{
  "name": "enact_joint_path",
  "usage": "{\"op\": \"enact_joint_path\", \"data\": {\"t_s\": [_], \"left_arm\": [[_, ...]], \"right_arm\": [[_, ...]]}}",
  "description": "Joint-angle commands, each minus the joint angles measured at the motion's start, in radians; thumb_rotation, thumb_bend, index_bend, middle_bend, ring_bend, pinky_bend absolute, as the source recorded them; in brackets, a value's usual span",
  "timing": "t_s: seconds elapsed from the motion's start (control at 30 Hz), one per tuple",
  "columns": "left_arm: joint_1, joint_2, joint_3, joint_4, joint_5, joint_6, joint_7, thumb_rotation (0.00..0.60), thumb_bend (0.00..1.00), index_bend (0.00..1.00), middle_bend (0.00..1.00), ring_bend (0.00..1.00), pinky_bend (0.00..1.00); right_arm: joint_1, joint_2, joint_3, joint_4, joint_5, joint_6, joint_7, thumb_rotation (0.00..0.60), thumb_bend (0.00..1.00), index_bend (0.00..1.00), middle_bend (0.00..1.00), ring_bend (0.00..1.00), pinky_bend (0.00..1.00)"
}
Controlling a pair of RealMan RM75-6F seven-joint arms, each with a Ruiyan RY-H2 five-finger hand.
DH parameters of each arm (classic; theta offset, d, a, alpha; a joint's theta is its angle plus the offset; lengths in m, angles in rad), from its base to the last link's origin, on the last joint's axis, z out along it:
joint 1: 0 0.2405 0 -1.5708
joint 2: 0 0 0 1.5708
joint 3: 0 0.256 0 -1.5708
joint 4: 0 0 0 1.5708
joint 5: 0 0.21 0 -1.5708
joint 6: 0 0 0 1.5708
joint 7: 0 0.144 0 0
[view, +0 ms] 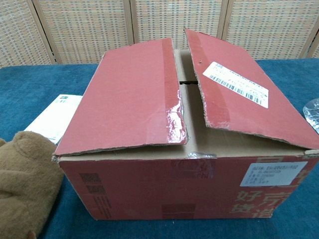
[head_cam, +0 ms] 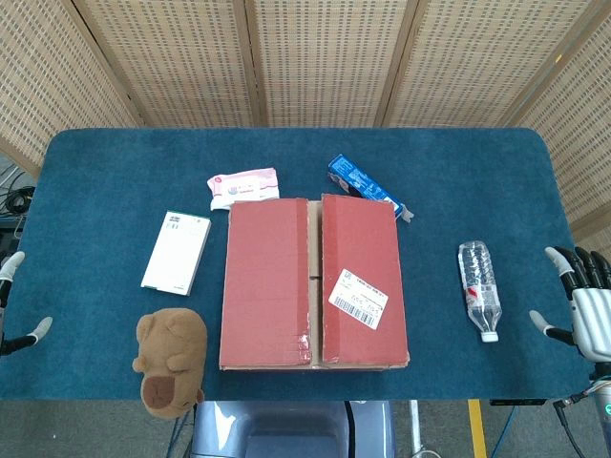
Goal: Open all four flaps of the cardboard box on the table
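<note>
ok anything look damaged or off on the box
Yes. The cardboard box has two top flaps already lifted ajar, not flat, and their near edges carry torn, ragged tape. Nothing is spilled.

The bench (head_cam: 115,181) has a dark blue cloth cover. The red cardboard box (head_cam: 310,281) stands in the middle, close to the front edge. Behind it, toward the back edge, lie a pink-and-white packet (head_cam: 243,185) and a blue packet (head_cam: 363,183). Toward the left edge lies a white flat box (head_cam: 177,252), and at the front-left a brown plush toy (head_cam: 170,361). Toward the right edge lies a clear plastic bottle (head_cam: 479,288).
</note>
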State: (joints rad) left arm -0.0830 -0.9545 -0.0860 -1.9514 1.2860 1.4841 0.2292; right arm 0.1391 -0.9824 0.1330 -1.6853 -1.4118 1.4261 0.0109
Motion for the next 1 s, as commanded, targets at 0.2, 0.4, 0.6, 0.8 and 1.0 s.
{"op": "enact_joint_path", "data": {"t_s": [0.2, 0.4, 0.6, 0.8, 1.0], "left_arm": [[-0.001, -0.003, 0.0, 0.004, 0.001, -0.001, -0.003, 0.56, 0.25, 0.07, 0.0, 0.0, 0.0], [-0.001, -0.003, 0.001, -0.001, 0.006, 0.0, 0.002, 0.561, 0.25, 0.07, 0.0, 0.0, 0.0], [-0.005, -0.005, 0.001, -0.006, 0.006, -0.004, 0.011, 0.559, 0.25, 0.07, 0.0, 0.0, 0.0], [-0.013, 0.0, -0.001, -0.021, -0.005, -0.015, 0.031, 0.558, 0.25, 0.07, 0.0, 0.0, 0.0], [-0.021, 0.002, -0.005, -0.027, -0.012, -0.023, 0.044, 0.559, 0.25, 0.07, 0.0, 0.0, 0.0]], "right_arm": [[0.002, -0.001, 0.001, 0.002, 0.001, -0.003, 0.0, 0.6, 0.26, 0.11, 0.13, 0.0, 0.04], [-0.001, 0.002, 0.001, 0.004, -0.003, 0.006, 0.007, 0.6, 0.26, 0.11, 0.13, 0.0, 0.04], [-0.002, -0.002, 0.002, 0.006, -0.01, 0.013, 0.023, 0.6, 0.37, 0.11, 0.13, 0.0, 0.04], [0.019, 0.006, 0.006, 0.006, -0.049, -0.002, 0.083, 0.6, 0.69, 0.11, 0.13, 0.0, 0.04], [0.061, 0.02, 0.021, 0.018, -0.119, -0.011, 0.224, 0.6, 0.9, 0.11, 0.15, 0.0, 0.04]]}}
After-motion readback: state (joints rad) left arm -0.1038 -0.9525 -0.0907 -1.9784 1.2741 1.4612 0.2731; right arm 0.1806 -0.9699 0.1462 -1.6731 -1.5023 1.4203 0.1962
